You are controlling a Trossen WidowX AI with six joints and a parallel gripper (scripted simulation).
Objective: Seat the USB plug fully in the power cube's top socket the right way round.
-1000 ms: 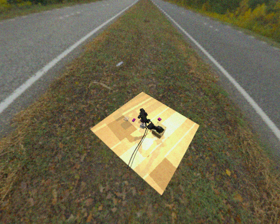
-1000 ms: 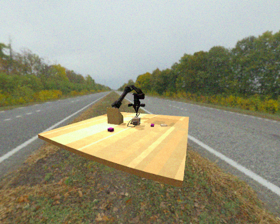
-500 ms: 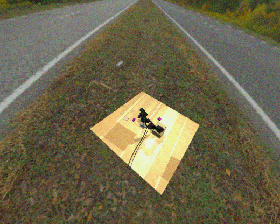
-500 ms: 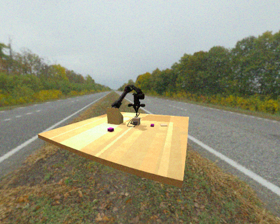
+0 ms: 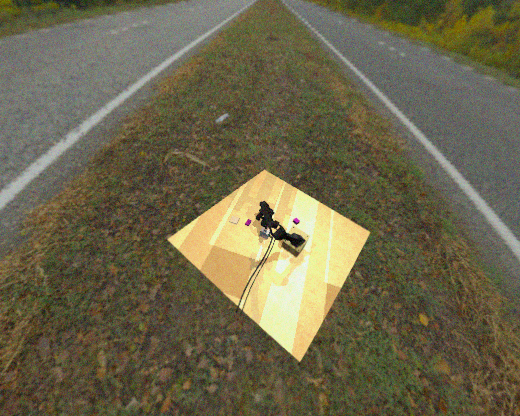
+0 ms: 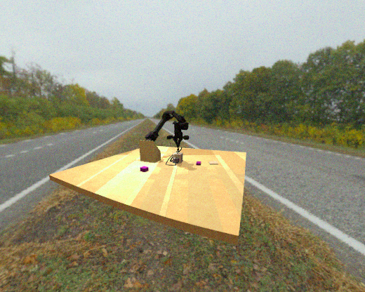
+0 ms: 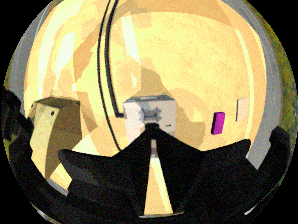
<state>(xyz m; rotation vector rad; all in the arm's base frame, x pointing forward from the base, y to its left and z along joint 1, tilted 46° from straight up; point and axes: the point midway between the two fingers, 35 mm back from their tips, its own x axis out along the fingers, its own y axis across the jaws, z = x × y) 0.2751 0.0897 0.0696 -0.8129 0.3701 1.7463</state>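
Observation:
The power cube (image 5: 264,234) (image 6: 180,156) (image 7: 134,107) is a small pale grey block on the table, with a grey cross-shaped patch on the face seen in the wrist view. My gripper (image 6: 178,147) (image 7: 153,133) points down at the cube, fingertips together at its near edge in the wrist view. It is shut on the USB plug, which shows only as a small dark piece at the tips. The fingers hide most of the plug and the socket, so I cannot tell which way round the plug is or how deep it sits.
Two black cables (image 7: 106,65) run across the table (image 5: 223,265) (image 6: 198,210); one meets the cube's side. A tan block (image 6: 149,151) (image 7: 65,125) stands at the arm's base. One purple block (image 5: 248,222) (image 6: 198,163) (image 7: 218,123) lies near a pale square (image 5: 234,220) (image 6: 213,163) (image 7: 242,109); another purple block (image 5: 296,220) (image 6: 144,169) lies apart.

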